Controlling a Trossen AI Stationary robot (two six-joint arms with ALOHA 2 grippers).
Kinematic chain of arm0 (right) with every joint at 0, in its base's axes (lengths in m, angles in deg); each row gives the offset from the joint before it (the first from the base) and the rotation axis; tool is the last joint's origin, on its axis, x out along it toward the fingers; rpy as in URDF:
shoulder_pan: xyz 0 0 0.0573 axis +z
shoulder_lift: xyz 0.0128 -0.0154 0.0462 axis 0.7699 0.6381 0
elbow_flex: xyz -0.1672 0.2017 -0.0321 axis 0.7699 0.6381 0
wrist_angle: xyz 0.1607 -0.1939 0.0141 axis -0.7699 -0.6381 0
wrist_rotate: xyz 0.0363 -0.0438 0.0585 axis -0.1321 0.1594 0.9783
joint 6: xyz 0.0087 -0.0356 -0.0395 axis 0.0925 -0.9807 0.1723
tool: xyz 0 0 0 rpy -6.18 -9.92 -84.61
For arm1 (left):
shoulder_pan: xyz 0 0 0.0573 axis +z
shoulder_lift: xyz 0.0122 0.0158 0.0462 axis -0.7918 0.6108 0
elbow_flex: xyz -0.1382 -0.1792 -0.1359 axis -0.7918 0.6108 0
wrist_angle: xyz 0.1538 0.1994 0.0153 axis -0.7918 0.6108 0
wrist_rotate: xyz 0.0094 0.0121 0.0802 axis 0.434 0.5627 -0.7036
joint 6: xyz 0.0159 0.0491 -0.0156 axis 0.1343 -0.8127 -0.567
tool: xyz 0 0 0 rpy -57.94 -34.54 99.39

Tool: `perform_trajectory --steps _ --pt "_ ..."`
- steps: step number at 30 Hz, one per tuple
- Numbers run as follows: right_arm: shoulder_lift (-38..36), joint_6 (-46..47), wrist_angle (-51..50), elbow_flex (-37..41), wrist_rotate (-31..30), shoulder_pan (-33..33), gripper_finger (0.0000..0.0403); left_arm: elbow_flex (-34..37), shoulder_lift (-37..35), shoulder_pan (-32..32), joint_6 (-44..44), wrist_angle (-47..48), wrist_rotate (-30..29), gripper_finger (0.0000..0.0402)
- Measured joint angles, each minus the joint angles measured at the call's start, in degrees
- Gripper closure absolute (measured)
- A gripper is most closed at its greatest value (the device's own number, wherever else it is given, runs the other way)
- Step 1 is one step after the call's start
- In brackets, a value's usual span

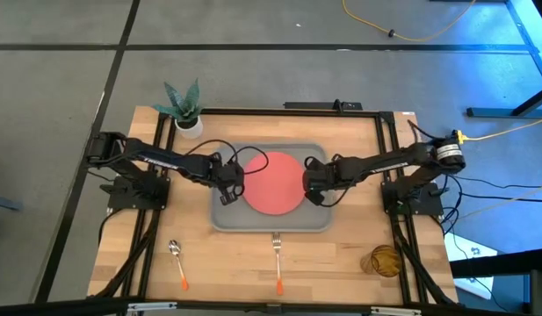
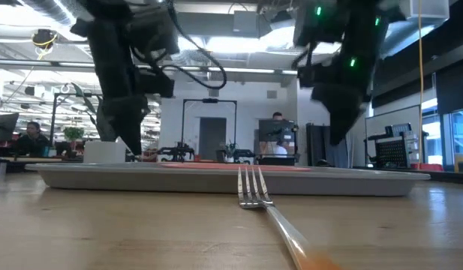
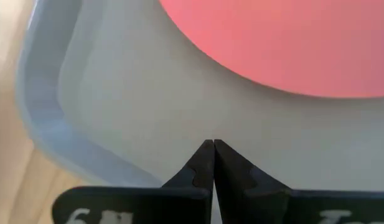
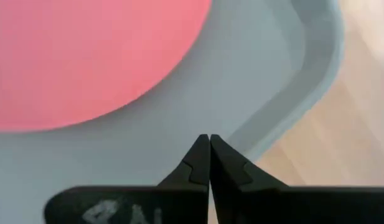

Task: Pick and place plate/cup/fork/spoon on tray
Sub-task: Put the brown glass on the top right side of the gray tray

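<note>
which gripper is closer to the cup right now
Right. The right gripper sits over the tray's right side, the nearer one to the cup at the table's front right corner. The left gripper is over the tray's left side.

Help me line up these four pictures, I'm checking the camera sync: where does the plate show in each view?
High view: the plate lies in the middle of the tray, between both grippers.
Low view: only a thin red edge above the tray rim.
Left wrist view: fills the upper right.
Right wrist view: fills the upper left.
Shared landmark: the grey tray under the plate shows in all four.
</note>
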Motion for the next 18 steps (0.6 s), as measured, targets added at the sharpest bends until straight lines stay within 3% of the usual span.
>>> perform_trajectory --steps 7,18 --pt "-3.0 -8.5 -13.0 -10.6 2.1 7.4 0.0400 -6.9 0.0 -6.1 0.9 6.0 -0.2 0.0401" --pt "-5.0 -9.3 -30.7 -24.3 16.5 16.7 0.0393 -17.8 -0.4 -15.0 1.9 13.5 -5.2 0.0401"
